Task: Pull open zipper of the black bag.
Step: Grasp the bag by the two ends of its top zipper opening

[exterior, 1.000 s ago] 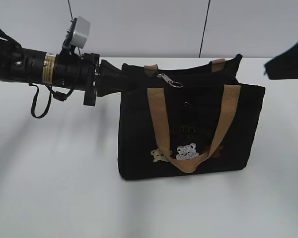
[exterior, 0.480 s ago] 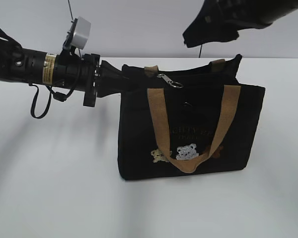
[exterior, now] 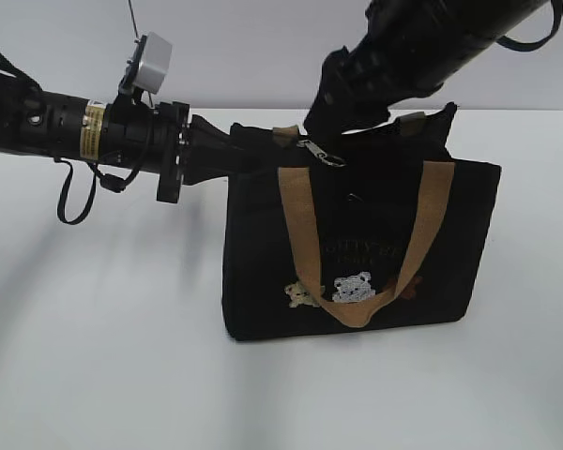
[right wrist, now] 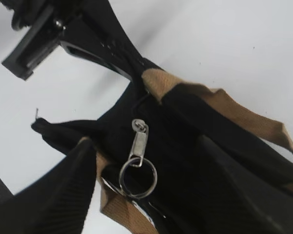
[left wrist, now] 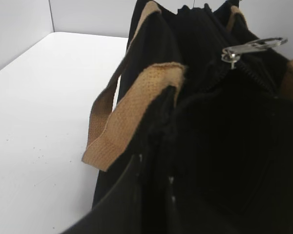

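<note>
Since a second ago the right arm has swung in from the right edge of the exterior view, and its right pincer now hangs just above the zipper; the left arm and the bag have not shifted.

The zipper runs along the top edge of the black bag. Its silver pull tab lies flat near the left end of the track, with a metal ring hanging from it. In the right wrist view the tab sits between the two dark fingers of the right pincer, which stand apart on either side without touching it, so that pincer is released.

The bag stands upright on the white counter, a little right of the middle. One tan webbing handle loops down over its front, above small bear patches and faint lettering. A second handle rises at the back edge.

The left pincer reaches in level from the left and is clenched on the fabric at the bag's upper left corner. In the left wrist view the black cloth and a fold of tan handle sit right at its tips.

Bare counter lies well clear to the left, in front of and to the right of the bag. A pale wall stands behind.
</note>
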Robot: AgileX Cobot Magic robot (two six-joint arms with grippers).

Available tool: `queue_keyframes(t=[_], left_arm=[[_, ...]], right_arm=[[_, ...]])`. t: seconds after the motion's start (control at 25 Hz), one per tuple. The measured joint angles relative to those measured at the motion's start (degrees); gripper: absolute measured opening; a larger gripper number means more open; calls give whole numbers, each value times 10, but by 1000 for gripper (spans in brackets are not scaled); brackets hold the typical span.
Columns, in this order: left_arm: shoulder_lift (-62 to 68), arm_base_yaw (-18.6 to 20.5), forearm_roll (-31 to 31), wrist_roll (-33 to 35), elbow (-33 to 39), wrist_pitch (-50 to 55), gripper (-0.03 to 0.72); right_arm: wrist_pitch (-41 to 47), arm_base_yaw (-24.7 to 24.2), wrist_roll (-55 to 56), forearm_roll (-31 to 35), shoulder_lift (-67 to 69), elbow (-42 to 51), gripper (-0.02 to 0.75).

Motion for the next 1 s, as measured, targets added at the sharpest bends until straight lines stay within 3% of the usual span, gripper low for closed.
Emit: queue_keyframes(t=[0.24, 0.6, 1.0], left_arm=[[0, 0, 1, 0, 0, -1, 27], [0, 0, 1, 0, 0, -1, 27], [0, 0, 1, 0, 0, -1, 27]], right_arm=[[42, 3, -5, -56, 8, 0, 473], [28, 3, -11, -3, 28, -2, 473], [14, 3, -1, -7, 38, -2, 473]])
